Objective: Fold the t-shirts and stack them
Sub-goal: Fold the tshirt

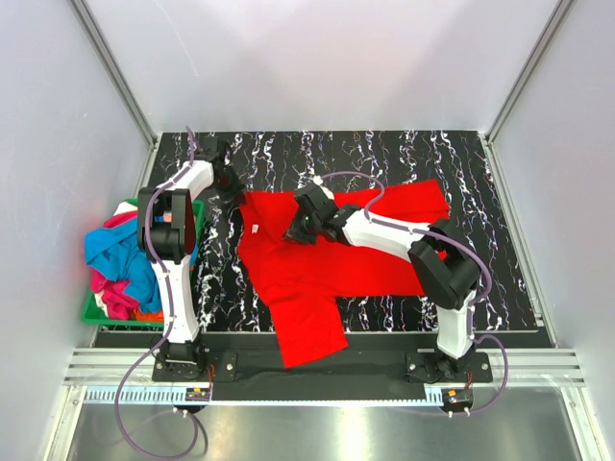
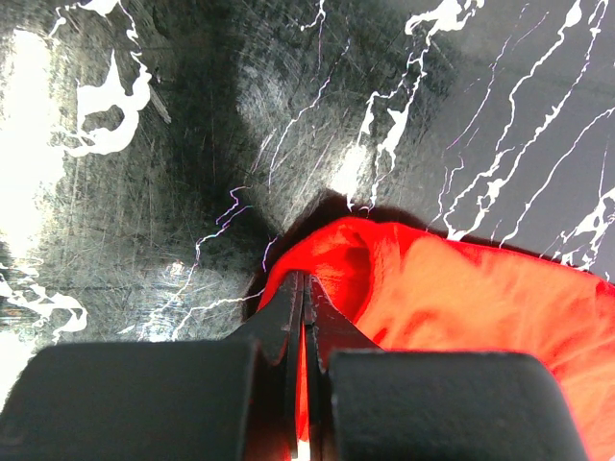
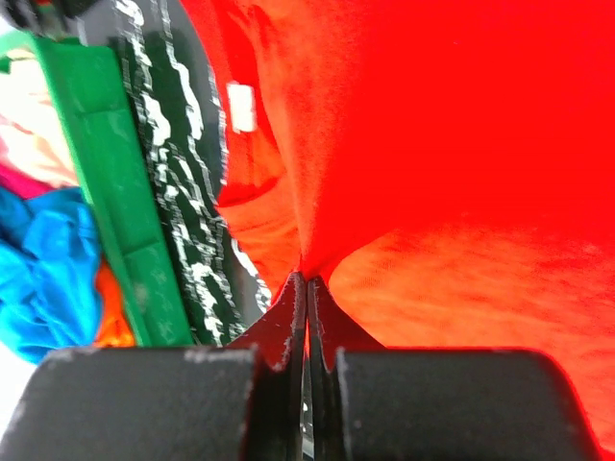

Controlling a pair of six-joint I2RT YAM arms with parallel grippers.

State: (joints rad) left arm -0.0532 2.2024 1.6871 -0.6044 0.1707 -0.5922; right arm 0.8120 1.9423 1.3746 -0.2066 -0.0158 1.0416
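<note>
A bright red t-shirt [image 1: 298,288] lies spread on the black marbled table [image 1: 384,158], with one part hanging toward the near edge. My left gripper [image 1: 233,189] is at the shirt's far left corner. In the left wrist view the left gripper [image 2: 305,280] is shut, with a strip of the red t-shirt [image 2: 461,307] pinched between its jaws. My right gripper [image 1: 293,230] is over the shirt's upper middle. In the right wrist view the right gripper [image 3: 307,280] is shut on a raised fold of the red t-shirt [image 3: 461,144].
A green basket [image 1: 91,312] stands on the table at its left edge, holding a heap of blue [image 1: 110,250], pink and orange shirts. The same green basket [image 3: 106,182] shows to the left of the right gripper. Grey walls close in the table on three sides.
</note>
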